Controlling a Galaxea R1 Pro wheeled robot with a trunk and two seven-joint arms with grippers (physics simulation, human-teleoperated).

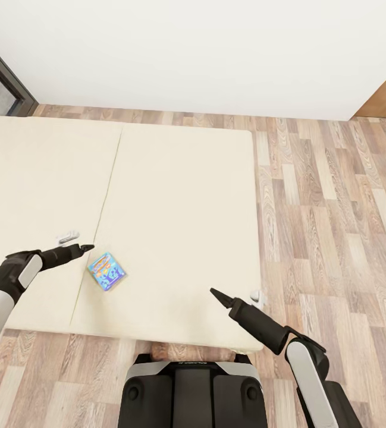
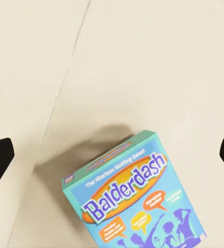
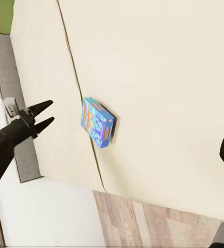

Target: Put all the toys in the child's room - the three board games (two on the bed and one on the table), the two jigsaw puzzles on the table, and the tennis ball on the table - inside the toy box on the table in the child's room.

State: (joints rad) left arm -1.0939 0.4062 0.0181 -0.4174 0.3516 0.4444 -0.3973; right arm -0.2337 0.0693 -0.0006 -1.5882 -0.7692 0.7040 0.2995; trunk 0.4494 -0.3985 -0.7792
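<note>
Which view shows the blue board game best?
Left wrist view: the blue board game is close, its Balderdash lettering readable, though cut off at the frame edge. Head view and right wrist view show it whole but small.

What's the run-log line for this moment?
scene: bed | target: blue game lying on bed | left claw: open, beside game, not touching | right claw: empty, over bed

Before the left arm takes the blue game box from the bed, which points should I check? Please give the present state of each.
1. Blue game box lies free on the bed: ok.
2. Left gripper open: ok, seen in the right wrist view.
3. Fingers around the box: not ok, beside it.
4. Right gripper away from the box: ok.
5. Second game on the bed: cannot tell.
</note>
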